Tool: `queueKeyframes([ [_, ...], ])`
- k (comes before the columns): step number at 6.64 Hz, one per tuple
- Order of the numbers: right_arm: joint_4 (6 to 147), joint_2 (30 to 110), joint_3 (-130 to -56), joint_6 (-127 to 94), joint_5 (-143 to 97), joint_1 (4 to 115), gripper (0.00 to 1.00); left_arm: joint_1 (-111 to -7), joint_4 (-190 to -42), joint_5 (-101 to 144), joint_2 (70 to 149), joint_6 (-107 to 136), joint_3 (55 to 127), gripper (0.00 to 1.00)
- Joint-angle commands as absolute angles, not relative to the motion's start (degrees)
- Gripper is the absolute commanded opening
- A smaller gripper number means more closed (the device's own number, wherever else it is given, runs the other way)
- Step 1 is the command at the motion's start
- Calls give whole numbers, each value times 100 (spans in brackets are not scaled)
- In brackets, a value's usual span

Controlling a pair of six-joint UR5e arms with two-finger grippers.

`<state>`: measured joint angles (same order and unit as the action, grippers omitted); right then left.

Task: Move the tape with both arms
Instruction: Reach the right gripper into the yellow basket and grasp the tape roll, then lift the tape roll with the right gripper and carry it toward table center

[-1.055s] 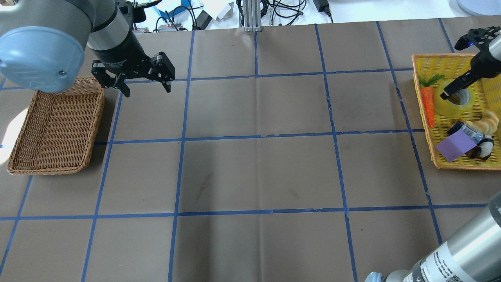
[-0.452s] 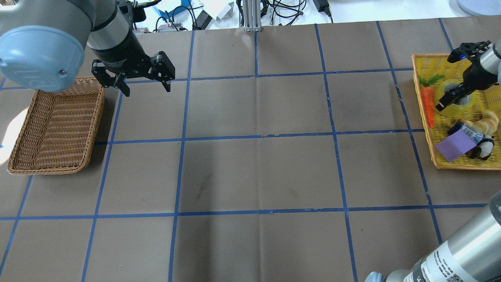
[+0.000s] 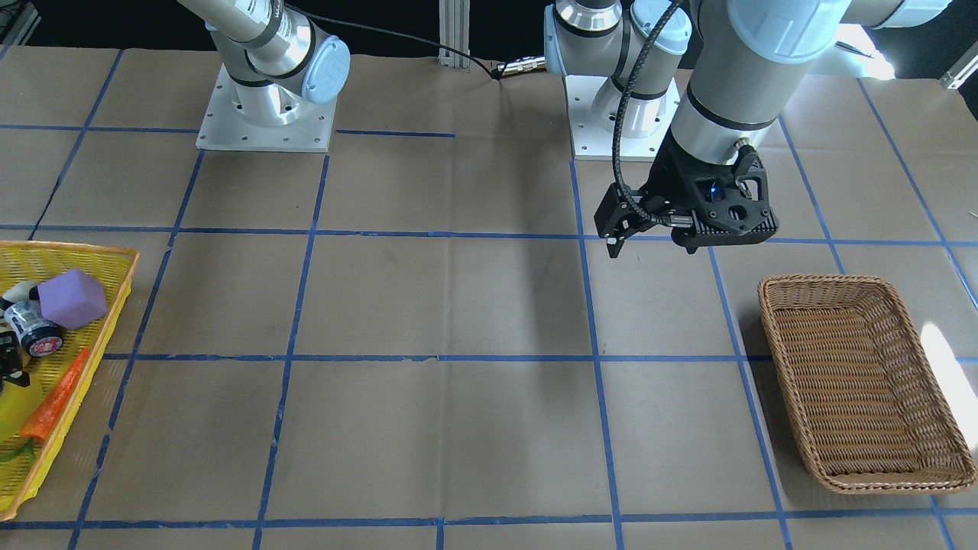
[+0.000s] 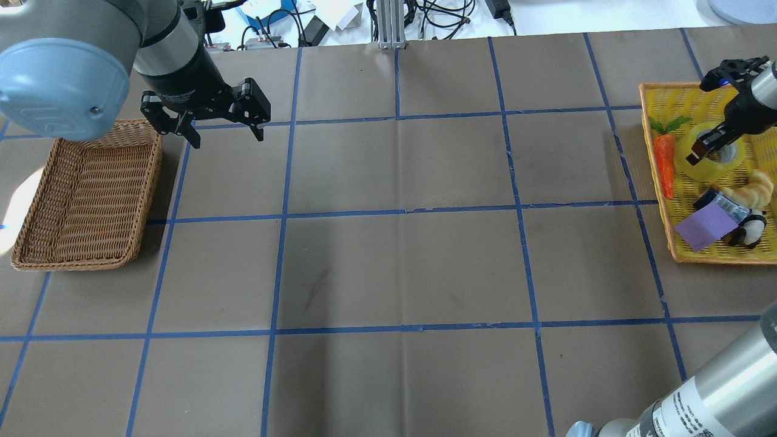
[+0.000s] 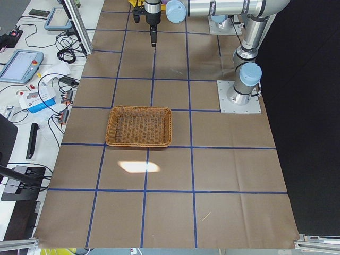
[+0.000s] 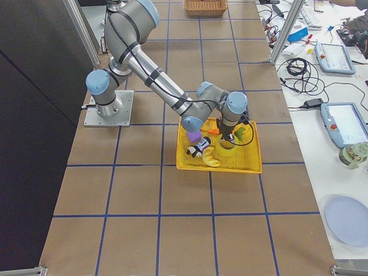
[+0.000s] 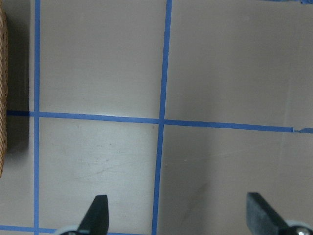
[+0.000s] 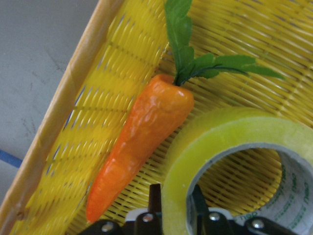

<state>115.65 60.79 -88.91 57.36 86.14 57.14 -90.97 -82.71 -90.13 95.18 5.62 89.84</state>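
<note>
The tape [image 4: 689, 165], a translucent yellow roll, lies in the yellow tray [image 4: 722, 258] at the table's right, next to the carrot [image 4: 665, 164]. My right gripper [image 4: 707, 145] reaches down into the roll. In the right wrist view my right gripper [image 8: 176, 196] has one finger outside and one inside the wall of the tape [image 8: 220, 137], and it is shut on that wall. My left gripper [image 4: 228, 138] is open and empty, and hovers beside the wicker basket [image 4: 91, 194]. It also shows open in the left wrist view [image 7: 178, 215] and in the front view [image 3: 653, 246].
The yellow tray also holds a purple foam block [image 4: 704, 229], a croissant toy [image 4: 753, 188] and a small can. The carrot [image 8: 142, 137] lies right beside the tape. The wicker basket [image 3: 863, 382] holds nothing. Cables and boxes lie beyond the table's far edge.
My right gripper has shifted a little over the tape, first left and then back, and drawn in on the roll's wall. My left gripper has barely moved.
</note>
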Motion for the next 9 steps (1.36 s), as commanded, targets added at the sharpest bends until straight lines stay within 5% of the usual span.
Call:
queueKeyframes([
  [1, 11068, 6912, -8877, 5171, 8657, 6044, 2, -9097, -8271, -9018, 9527, 562, 8982, 100],
  [5, 9450, 8225, -9008, 3344, 8474, 8116, 5, -9097, -8279, -9026, 9519, 562, 9009, 100],
  [9, 11146, 7790, -10069, 856, 8077, 10068, 5, -9097, -8279, -9026, 9510, 562, 9009, 100],
])
